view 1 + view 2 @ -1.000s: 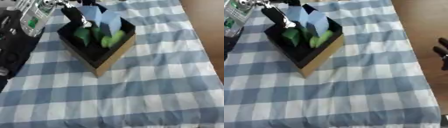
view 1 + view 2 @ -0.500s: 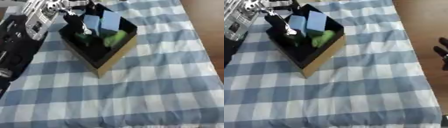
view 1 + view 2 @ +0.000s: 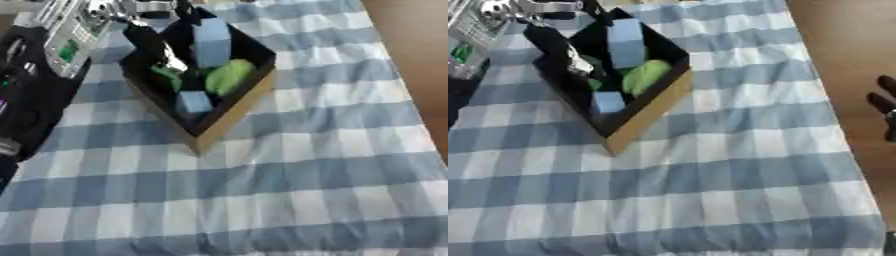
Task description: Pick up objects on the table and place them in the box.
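A box [image 3: 229, 111] with a black inside and tan outer walls stands on the checked cloth at the upper left. In it lie a tall light-blue block [image 3: 212, 42], a green rounded piece [image 3: 226, 76], a darker green piece [image 3: 166, 77] and a small light-blue cube [image 3: 194, 102]. My left hand [image 3: 156, 44] reaches in from the upper left, its dark fingers stretched down over the box's left half, open and holding nothing. My right hand [image 3: 884, 102] shows only as dark fingers at the right edge, off the cloth.
A blue-and-white checked cloth [image 3: 289, 190] covers part of the table. Bare brown table top [image 3: 842, 45] lies past its right edge. The black and silver arm [image 3: 35, 75] fills the upper left corner beside the box.
A small light-blue cube now lies free in the near part of the box. The left hand's fingers have spread above it. The whole view has shifted slightly.
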